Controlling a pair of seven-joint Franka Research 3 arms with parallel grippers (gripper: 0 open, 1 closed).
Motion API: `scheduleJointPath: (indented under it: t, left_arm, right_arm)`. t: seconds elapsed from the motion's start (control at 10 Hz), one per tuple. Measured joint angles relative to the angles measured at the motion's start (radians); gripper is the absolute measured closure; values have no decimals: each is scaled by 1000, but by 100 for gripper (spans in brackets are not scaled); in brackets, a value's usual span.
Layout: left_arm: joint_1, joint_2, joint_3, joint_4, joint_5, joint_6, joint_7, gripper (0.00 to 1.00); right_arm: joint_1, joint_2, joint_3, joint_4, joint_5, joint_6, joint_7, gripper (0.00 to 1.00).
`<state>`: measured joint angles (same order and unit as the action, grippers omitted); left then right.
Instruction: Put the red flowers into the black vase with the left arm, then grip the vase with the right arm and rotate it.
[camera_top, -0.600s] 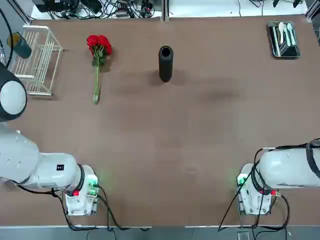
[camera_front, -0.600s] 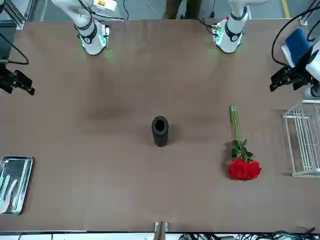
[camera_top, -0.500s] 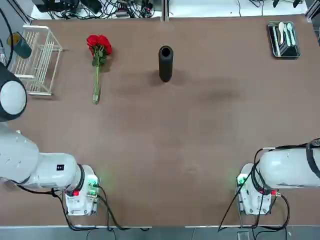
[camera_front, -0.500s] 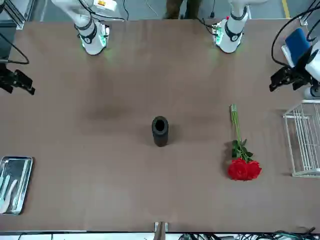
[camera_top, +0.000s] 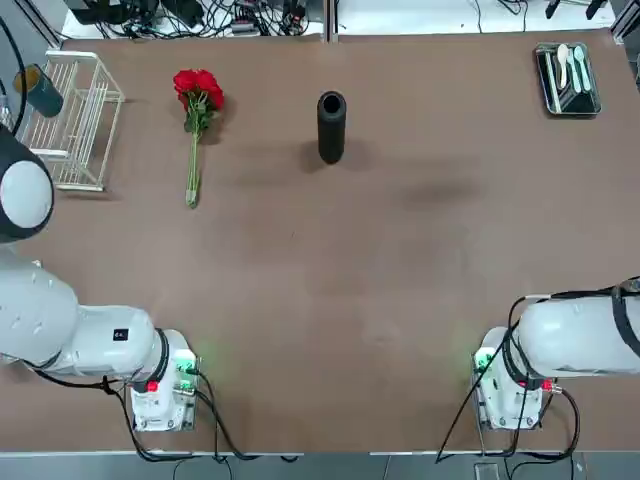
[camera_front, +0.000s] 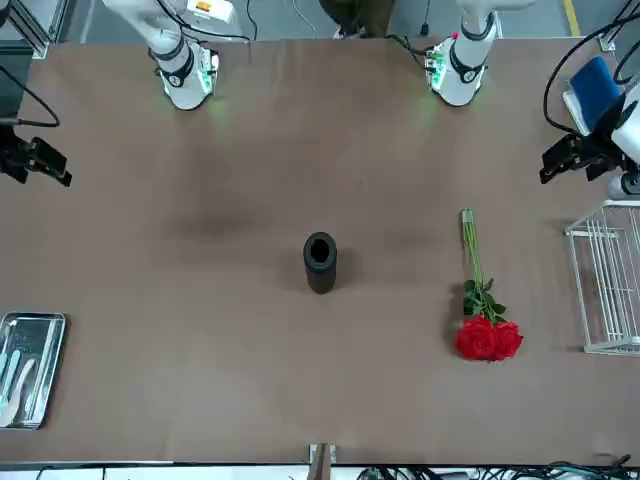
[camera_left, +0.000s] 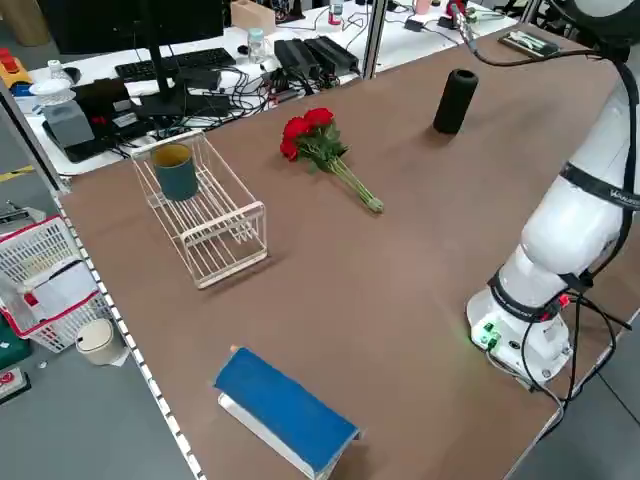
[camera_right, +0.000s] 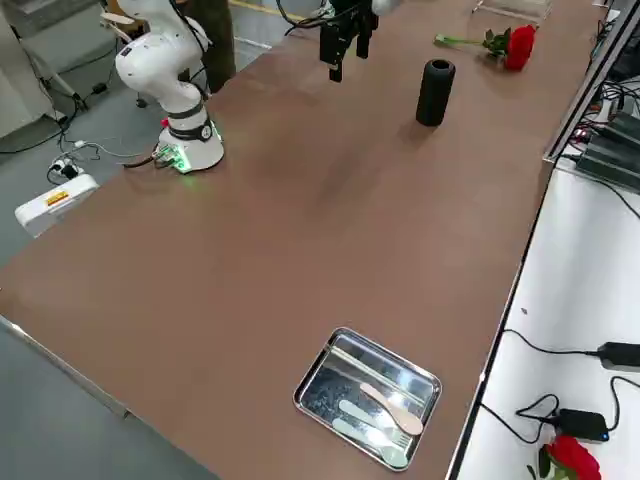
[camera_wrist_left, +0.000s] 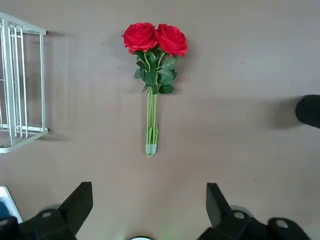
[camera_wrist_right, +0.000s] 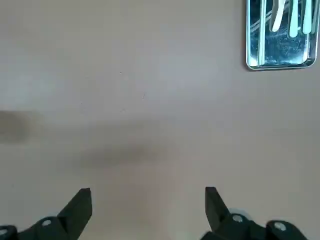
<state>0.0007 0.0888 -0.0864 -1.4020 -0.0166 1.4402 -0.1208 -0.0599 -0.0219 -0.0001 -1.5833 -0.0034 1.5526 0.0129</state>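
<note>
The red flowers (camera_top: 198, 92) lie flat on the brown table at the far left, blooms pointing away from the robot and stems toward it; they also show in the front view (camera_front: 487, 338) and in the left wrist view (camera_wrist_left: 155, 40). The black vase (camera_top: 331, 126) stands upright at the far middle (camera_front: 320, 262), apart from the flowers. My left gripper (camera_wrist_left: 147, 202) hangs open high above the table, on the near side of the stem ends, with nothing in it (camera_front: 568, 160). My right gripper (camera_wrist_right: 147, 202) is open and empty, high over bare table on the right (camera_front: 35, 165).
A white wire rack (camera_top: 75, 120) with a dark green cup (camera_top: 42, 92) stands at the far left edge, close to the flowers. A metal tray (camera_top: 567, 78) with spoons lies in the far right corner. A blue book (camera_left: 285, 410) lies on the table's left side.
</note>
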Motion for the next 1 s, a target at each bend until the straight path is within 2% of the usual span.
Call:
scheduleJointPath:
  t: [0.3,0.5,0.7,1.0]
  left_arm:
    - [3,53,6,-17,21,48,2,0]
    - [13,95,8,-76,27,152,-2,1]
    - [22,100,9,-214,27,329,-5,1]
    - [33,86,10,-460,29,601,-14,1]
  right_arm:
    - [0,0,1,-8,0,0,0,0]
    - [0,0,1,-10,0,0,0,0]
    - [0,0,1,-10,0,1,0,0]
    - [0,1,1,-11,0,3,0,0]
